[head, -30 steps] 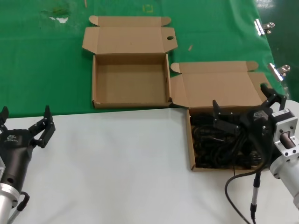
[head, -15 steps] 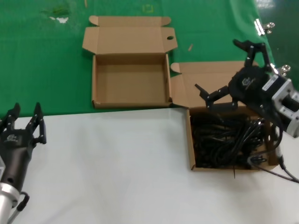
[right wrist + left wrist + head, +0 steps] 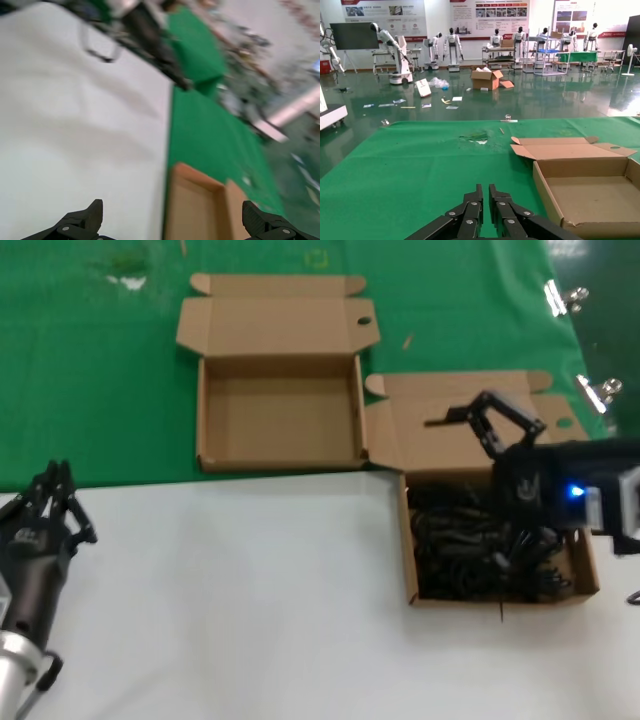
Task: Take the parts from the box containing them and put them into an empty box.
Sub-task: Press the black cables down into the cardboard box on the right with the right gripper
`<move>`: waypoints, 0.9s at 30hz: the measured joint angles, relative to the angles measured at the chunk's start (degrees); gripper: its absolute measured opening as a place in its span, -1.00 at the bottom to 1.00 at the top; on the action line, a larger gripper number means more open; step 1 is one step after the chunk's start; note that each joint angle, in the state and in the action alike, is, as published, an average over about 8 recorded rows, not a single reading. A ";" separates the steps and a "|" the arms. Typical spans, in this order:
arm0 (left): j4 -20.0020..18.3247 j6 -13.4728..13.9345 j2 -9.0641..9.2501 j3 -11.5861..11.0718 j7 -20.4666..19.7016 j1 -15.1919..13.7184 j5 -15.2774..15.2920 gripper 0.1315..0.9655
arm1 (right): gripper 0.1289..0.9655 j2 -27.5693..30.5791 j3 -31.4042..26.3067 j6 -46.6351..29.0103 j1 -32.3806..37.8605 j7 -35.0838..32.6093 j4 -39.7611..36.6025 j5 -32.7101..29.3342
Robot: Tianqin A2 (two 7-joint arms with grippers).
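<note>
Brown cardboard, two flat mailer boxes on the worktop (image 3: 250, 580), which is green cloth at the far half and white at the near half. The empty box (image 3: 278, 410) sits on the green part toward the far middle, lid folded back flat, round hole in the lid, tray bare. The box containing them (image 3: 480, 430) sits just beside it toward the right edge, its tray on the white part, lid laid back with side flaps splayed; the two boxes nearly touch at their adjoining corners. The parts (image 3: 480, 545), black cords in a tangled heap, fill that tray; single bundles are hard to tell apart.

Right claw (image 3: 485, 420) hangs over the back of the full box, above its lid and the far rim of the tray, fingers spread wide, pinching nothing. In the right wrist view both fingertips sit at the frame's lower corners, far apart, over white surface and a box edge; view is blurred.

Left claw (image 3: 55, 502) is parked at the near left edge of the worktop over the white part, well apart from both boxes. In the left wrist view its fingers (image 3: 472, 210) are nearly closed, nothing between them, with the empty box (image 3: 585, 185) ahead on the green cloth.
</note>
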 joint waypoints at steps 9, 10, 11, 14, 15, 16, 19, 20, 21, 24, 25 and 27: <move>0.00 0.00 0.00 0.00 0.00 0.00 0.00 -0.92 | 1.00 -0.19 -7.23 -19.86 15.85 -9.30 -9.50 -7.03; 0.00 0.00 0.00 0.00 0.00 0.00 0.00 -0.93 | 1.00 -0.58 -7.89 -21.48 17.51 -10.26 -10.82 -8.12; 0.00 0.00 0.00 0.00 0.00 0.00 0.00 -0.94 | 1.00 -1.00 -8.54 -22.97 19.11 -11.13 -12.17 -9.21; 0.00 0.00 0.00 0.00 0.00 0.00 0.00 -0.97 | 1.00 -2.36 -10.21 -26.54 23.09 -13.40 -16.00 -12.05; 0.00 0.00 0.00 0.00 0.00 0.00 0.00 -0.98 | 1.00 -2.83 -10.70 -27.44 24.16 -14.16 -17.27 -12.89; 0.00 0.00 0.00 0.00 0.00 0.00 0.00 -0.98 | 1.00 -3.29 -11.14 -28.15 25.05 -14.90 -18.47 -13.65; 0.00 0.00 0.00 0.00 0.00 0.00 0.00 -0.98 | 1.00 -4.59 -12.30 -29.52 26.98 -17.12 -21.89 -15.74; 0.00 0.00 0.00 0.00 0.00 0.00 0.00 -0.98 | 1.00 -4.99 -12.65 -29.75 27.43 -17.90 -23.00 -16.43; 0.00 0.00 0.00 0.00 0.00 0.00 0.00 -0.98 | 1.00 -5.38 -12.98 -29.87 27.81 -18.64 -24.10 -17.13; 0.00 0.00 0.00 0.00 0.00 0.00 0.00 -0.98 | 1.00 -6.36 -13.83 -29.78 28.67 -20.50 -27.06 -19.14; 0.00 0.00 0.00 0.00 0.00 0.00 0.00 -0.98 | 1.00 -6.69 -14.08 -29.65 28.92 -21.08 -28.04 -19.81; 0.00 0.00 0.00 0.00 0.00 0.00 0.00 -0.98 | 1.00 -7.35 -14.52 -29.25 29.42 -22.14 -29.95 -21.07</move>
